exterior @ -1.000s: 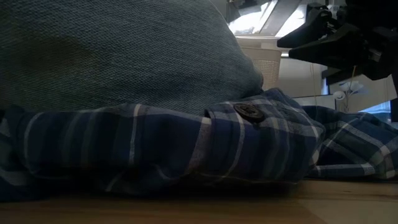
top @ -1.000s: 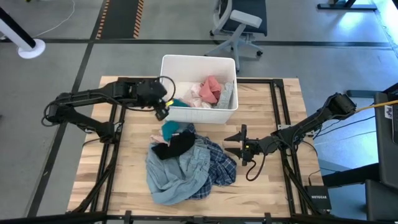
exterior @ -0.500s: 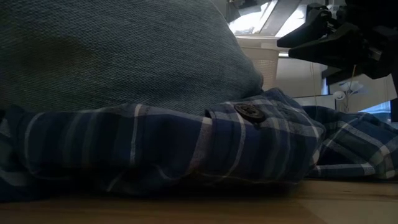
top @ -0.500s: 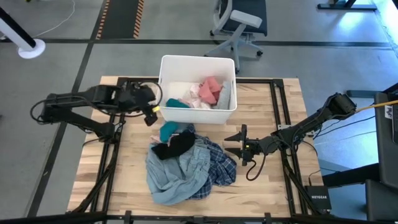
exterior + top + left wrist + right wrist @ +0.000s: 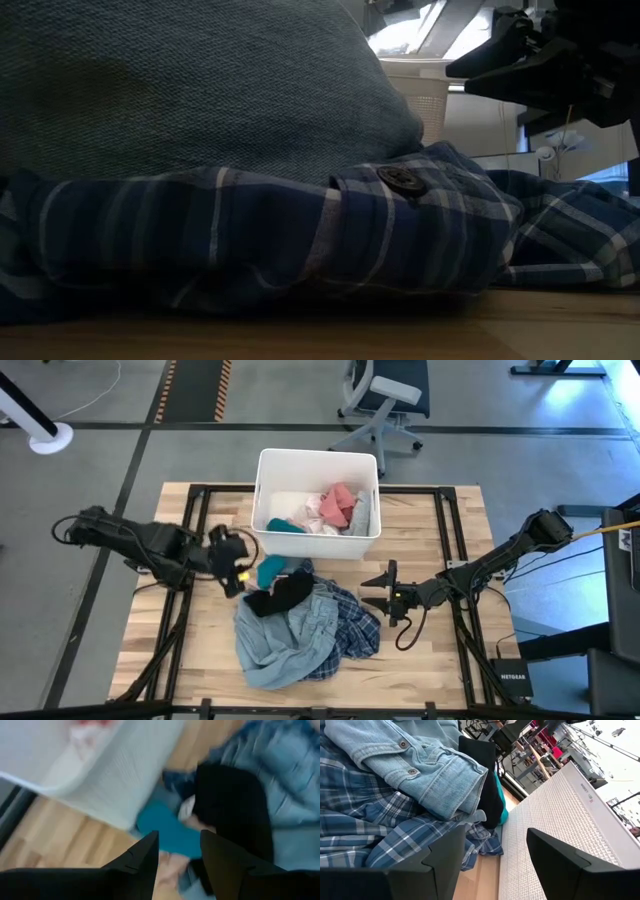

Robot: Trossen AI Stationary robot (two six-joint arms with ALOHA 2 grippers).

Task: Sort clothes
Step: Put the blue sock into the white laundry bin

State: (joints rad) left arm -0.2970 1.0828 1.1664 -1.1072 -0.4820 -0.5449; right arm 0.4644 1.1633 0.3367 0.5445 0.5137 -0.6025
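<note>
Presently the left arm's tool (image 5: 231, 563) hovers well above the wooden slatted tabletop (image 5: 440, 660), just beside the left edge of the heap of clothes, its two dark fingers (image 5: 142, 857) parted with nothing between them and aimed at a teal fabric garment (image 5: 270, 569) that lies at the near wall of the white rectangular plastic bin (image 5: 316, 544). Against the teal piece rests a black soft garment (image 5: 284, 594), and below both spreads the large light-blue denim shirt (image 5: 281, 643), crumpled and overlapping the navy plaid shirt (image 5: 352, 632) at its right. From table height the plaid shirt (image 5: 300, 240) fills the foreground with the denim mound (image 5: 190, 90) bulging above it, a dark button (image 5: 400, 179) showing on the plaid cuff. Inside the bin lie a salmon pink garment (image 5: 340, 501), a white cloth (image 5: 290, 508), a grey piece (image 5: 363, 515) along the right wall and a second teal garment (image 5: 284, 526) at the front left corner. The right arm's tool (image 5: 385, 591) waits above the tabletop just to the right of the plaid shirt, its fingers (image 5: 427, 862) spread apart and empty, pointing toward the heap. An office chair (image 5: 385, 400) stands on the grey floor beyond the tabletop.
</note>
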